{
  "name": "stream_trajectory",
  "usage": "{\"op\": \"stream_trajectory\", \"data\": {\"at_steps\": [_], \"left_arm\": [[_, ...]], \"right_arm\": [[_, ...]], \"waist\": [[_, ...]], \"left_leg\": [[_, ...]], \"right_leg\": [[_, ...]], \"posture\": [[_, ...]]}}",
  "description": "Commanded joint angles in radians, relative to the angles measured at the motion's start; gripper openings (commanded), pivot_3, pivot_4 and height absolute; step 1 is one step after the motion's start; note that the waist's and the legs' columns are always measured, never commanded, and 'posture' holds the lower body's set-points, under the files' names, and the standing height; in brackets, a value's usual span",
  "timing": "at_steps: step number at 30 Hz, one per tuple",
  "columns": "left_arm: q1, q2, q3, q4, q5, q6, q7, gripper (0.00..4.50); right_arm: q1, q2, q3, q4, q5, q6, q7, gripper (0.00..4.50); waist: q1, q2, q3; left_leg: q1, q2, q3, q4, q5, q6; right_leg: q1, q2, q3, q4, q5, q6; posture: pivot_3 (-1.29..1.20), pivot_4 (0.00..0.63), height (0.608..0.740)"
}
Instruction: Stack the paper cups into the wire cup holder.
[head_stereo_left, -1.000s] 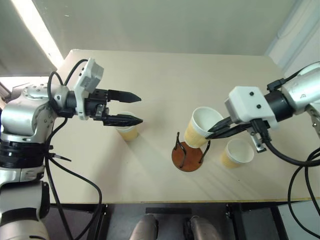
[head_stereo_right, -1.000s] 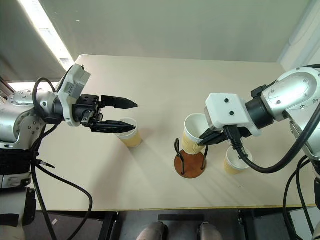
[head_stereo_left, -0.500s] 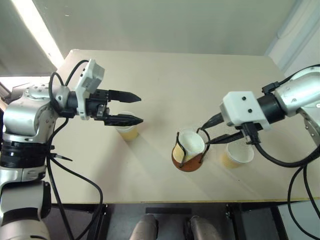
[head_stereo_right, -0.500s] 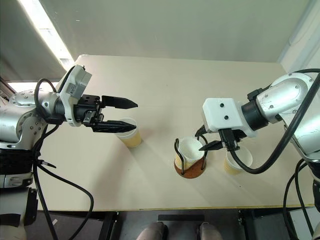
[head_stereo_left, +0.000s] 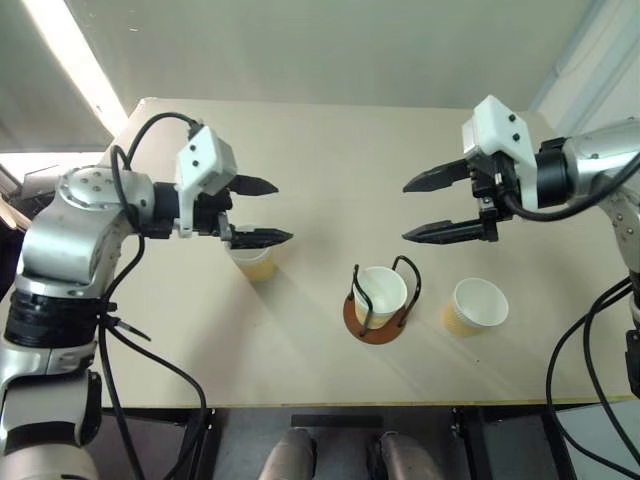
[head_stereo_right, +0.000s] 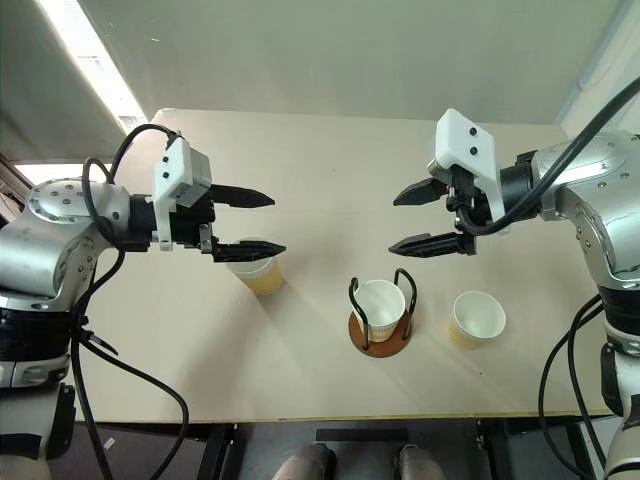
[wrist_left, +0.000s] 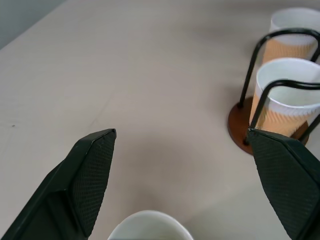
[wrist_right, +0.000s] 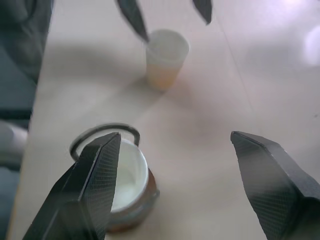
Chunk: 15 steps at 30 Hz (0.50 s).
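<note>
now, holder: wire cup holder (head_stereo_left: 378, 312) on table (head_stereo_left: 330, 160), one paper cup (head_stereo_left: 381, 294) upright inside
left cup (head_stereo_left: 251, 258): left of holder, under spread left gripper (head_stereo_left: 263, 211)
right cup (head_stereo_left: 476, 305): just right of holder
right gripper (head_stereo_left: 425, 208): spread, empty, above holder

The left gripper (wrist_left: 185, 165) holds its two black fingers (wrist_left: 90, 175) wide apart over the pale table (wrist_left: 130, 75). Between them, close in, shows the white rim of a paper cup (wrist_left: 150, 226). Farther off, the wire cup holder (wrist_left: 240, 122) holds an upright cup (wrist_left: 287, 100), with another cup (wrist_left: 295, 32) just behind it.
</note>
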Motion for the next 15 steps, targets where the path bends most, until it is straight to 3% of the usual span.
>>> {"op": "stream_trajectory", "data": {"at_steps": [1, 8, 15], "left_arm": [[0.027, 0.079, -0.006, -0.144, 0.009, 0.037, -0.008, 4.50], [0.166, 0.231, -0.100, -0.218, 0.161, -0.049, -0.026, 4.50], [0.188, 0.220, -0.144, -0.156, 0.267, -0.114, 0.000, 4.50]], "right_arm": [[-0.043, 0.014, -0.099, 0.017, 0.092, 0.050, -0.022, 3.62], [-0.049, 0.015, -0.101, 0.059, 0.150, 0.047, -0.007, 3.62], [-0.053, 0.024, -0.083, 0.081, 0.156, 0.024, -0.007, 3.62]], "waist": [[0.000, 0.000, 0.000], [-0.002, 0.000, 0.000], [-0.002, 0.000, 0.000]], "left_leg": [[0.000, 0.000, 0.000, 0.000, 0.000, 0.000], [0.002, 0.000, 0.000, 0.000, 0.000, -0.001], [0.002, 0.000, -0.001, 0.001, 0.000, -0.001]], "right_leg": [[0.000, 0.000, 0.000, 0.000, 0.000, 0.000], [0.000, 0.000, 0.000, 0.001, 0.000, -0.001], [0.000, 0.000, 0.000, 0.002, 0.000, -0.001]], "posture": [[0.00, 0.150, 0.740], [0.00, 0.150, 0.740], [0.00, 0.150, 0.740]]}}
